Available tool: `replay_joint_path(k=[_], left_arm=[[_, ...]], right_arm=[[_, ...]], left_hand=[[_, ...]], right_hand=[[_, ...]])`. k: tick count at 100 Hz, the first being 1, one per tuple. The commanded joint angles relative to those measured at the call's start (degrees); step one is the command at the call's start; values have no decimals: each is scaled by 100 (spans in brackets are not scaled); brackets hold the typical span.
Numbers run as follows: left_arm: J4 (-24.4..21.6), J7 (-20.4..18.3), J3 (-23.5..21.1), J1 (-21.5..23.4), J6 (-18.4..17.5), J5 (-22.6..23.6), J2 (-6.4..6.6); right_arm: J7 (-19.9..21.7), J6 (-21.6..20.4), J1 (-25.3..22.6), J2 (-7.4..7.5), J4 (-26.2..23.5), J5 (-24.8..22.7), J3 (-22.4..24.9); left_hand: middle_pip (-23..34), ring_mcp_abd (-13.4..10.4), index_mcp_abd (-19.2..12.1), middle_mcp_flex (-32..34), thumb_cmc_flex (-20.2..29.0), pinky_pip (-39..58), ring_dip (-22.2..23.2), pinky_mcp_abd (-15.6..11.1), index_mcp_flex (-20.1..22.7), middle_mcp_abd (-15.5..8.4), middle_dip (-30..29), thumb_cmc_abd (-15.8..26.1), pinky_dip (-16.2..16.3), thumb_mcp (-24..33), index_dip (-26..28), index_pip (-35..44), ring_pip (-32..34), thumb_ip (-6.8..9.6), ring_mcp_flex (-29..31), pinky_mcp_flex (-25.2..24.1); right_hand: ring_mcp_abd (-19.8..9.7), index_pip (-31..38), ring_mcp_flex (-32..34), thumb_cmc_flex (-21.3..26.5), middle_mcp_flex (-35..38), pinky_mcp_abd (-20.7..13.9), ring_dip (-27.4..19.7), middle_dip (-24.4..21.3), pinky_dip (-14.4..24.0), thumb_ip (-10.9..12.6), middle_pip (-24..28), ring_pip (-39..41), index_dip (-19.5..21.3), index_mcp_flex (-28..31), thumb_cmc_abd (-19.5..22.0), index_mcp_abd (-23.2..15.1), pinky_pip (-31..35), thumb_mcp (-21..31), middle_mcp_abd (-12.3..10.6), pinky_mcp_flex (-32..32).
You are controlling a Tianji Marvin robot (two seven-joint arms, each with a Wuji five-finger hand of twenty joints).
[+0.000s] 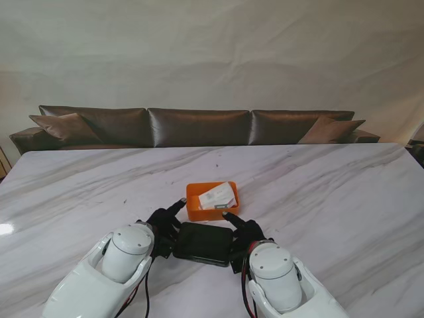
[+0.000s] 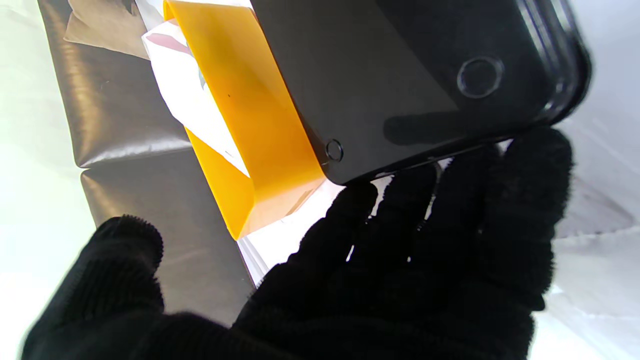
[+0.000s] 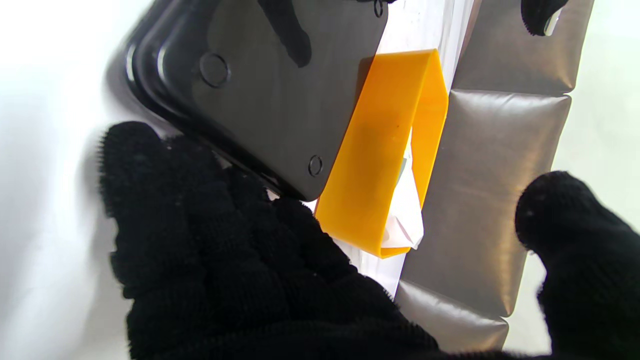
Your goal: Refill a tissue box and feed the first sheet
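Both hands, left (image 1: 161, 228) and right (image 1: 242, 237), press bent fingers on the ends of the black lid (image 1: 203, 243) near me, thumbs out, maybe to lift it, while the tissues (image 1: 217, 197) wait in the orange box (image 1: 194, 199) just behind.

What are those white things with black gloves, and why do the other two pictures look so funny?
Those are a robot's two arms, seen from a camera above its shoulders. Each ends in a gloved hand with five fingers. The left hand and right hand press on the two ends of a black box lying on the marble table. Just beyond it sits an orange tray holding a white tissue pack. The funny pictures come from cameras on the wrists, looking along the fingers, and they are turned on their sides. They show the same black box and tray up close.
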Motion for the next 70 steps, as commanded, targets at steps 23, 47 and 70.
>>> replay_joint_path(k=[23, 47, 70], left_arm=[[-269, -129, 79, 6, -62, -47, -130], [-347, -138, 38, 16, -65, 36, -106], [-441, -183, 46, -36, -56, 102, -85]], right_arm=[[174, -25, 97, -134, -107, 60, -102], [198, 12, 138, -130, -150, 32, -111], [212, 84, 158, -123, -271, -69, -113]], left_hand=[[138, 147, -689, 41, -63, 790, 2, -121, 243, -413, 3, 195, 80, 73, 158, 460, 110, 6, -94, 90], [136, 151, -677, 47, -61, 790, 2, -111, 249, -418, 1, 194, 77, 74, 157, 459, 112, 3, -86, 91], [139, 152, -680, 55, -61, 796, 3, -103, 254, -416, 2, 191, 77, 73, 155, 457, 116, -1, -82, 100]], right_hand=[[-373, 353, -5, 39, 114, -307, -117, -155, -82, 113, -26, -83, 131, 125, 59, -521, 12, -131, -518, 52], [-367, 349, -1, 39, 119, -307, -114, -154, -82, 111, -24, -77, 129, 127, 61, -525, 12, -137, -525, 52], [-374, 350, 1, 40, 129, -307, -114, -154, -82, 112, -21, -77, 130, 133, 59, -521, 11, -136, -519, 52]])
